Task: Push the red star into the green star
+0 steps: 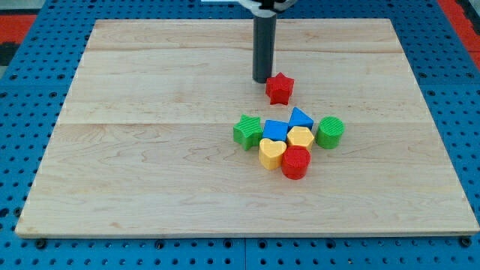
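One rod, no claw to open or close: my tip rests just upper-left of red star, about touching. Green star lies below, slightly left, at left end of block cluster. Push likely needs downward-left line.

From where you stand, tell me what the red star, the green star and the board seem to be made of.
Red star: likely plastic, matte, with fine ridged layer lines, possibly 3D printed.
Green star: same look, ridged matte plastic.
Board: pale wood, with visible grain and plank seams, smooth with a slight sheen.
My tip rests just to the view's left of the red star, toward the view's top from the green star.
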Controlling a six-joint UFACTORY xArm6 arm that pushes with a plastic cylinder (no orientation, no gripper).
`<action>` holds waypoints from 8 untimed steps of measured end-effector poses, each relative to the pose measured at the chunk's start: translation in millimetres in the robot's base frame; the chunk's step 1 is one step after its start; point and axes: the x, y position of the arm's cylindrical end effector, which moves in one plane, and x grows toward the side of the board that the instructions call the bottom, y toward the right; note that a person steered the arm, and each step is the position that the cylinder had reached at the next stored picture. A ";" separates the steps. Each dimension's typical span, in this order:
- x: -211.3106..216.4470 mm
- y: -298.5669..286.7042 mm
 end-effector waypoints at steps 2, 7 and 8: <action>26.3 84.0; -23.2 -32.1; 12.8 39.6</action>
